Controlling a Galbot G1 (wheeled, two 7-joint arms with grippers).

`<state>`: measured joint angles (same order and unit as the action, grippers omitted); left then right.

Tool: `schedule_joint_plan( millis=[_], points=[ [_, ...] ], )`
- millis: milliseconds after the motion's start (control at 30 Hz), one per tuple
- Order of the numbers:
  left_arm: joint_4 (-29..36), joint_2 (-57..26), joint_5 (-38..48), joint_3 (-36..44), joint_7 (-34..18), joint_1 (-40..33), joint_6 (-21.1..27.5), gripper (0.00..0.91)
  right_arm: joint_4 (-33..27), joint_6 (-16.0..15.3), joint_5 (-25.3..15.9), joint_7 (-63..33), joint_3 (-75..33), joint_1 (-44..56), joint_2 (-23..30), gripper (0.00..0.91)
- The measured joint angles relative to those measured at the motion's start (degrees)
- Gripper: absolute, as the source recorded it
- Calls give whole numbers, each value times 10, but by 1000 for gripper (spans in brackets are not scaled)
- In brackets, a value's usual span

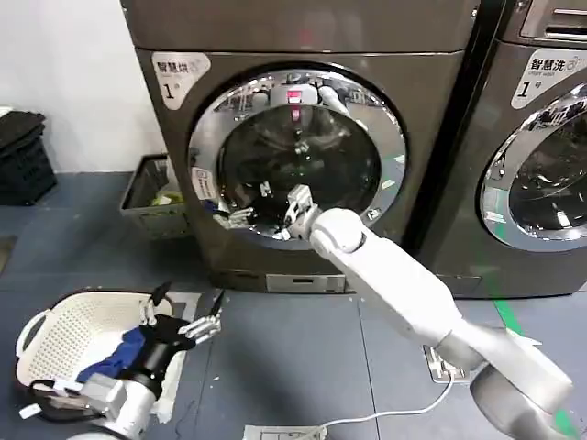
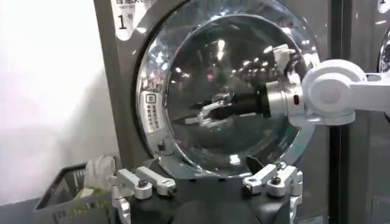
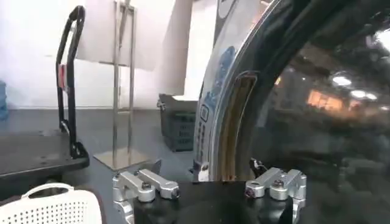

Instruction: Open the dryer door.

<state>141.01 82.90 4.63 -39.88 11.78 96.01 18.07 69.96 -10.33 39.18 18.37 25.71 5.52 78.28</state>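
Now, here is each part:
Right gripper [image 1: 266, 213]: jaws spread, up against the low left part of the dark glass.
Dryer door [image 1: 298, 156]: shut, its shiny rim just beside the right jaws.
Left gripper [image 1: 186, 316]: jaws spread, low over the floor beside a white basket [image 1: 69, 321], well apart from the door.

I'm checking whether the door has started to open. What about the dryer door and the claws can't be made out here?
- Head view: the latch side of the dryer door is unclear; the right claw covers part of the rim.
- Right wrist view: the door's far side is cut off.
- Left wrist view: glare on the glass hides the drum.
- Left claw hangs open above the basket.
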Motion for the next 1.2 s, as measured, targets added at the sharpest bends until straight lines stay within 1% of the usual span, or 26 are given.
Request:
schedule_joint_plan(
  millis=[833,1100,1200],
  points=[
    [1,-1,0,5,0,0,0,907,-65,2,-1,21,14,-33,48,907],
    [4,0,0,9,1,1,0,907,-91,5,-2,40,17,-44,67,907],
    [5,0,0,9,1,2,0,907,-101,6,-8,52,17,-46,73,907]
  ],
)
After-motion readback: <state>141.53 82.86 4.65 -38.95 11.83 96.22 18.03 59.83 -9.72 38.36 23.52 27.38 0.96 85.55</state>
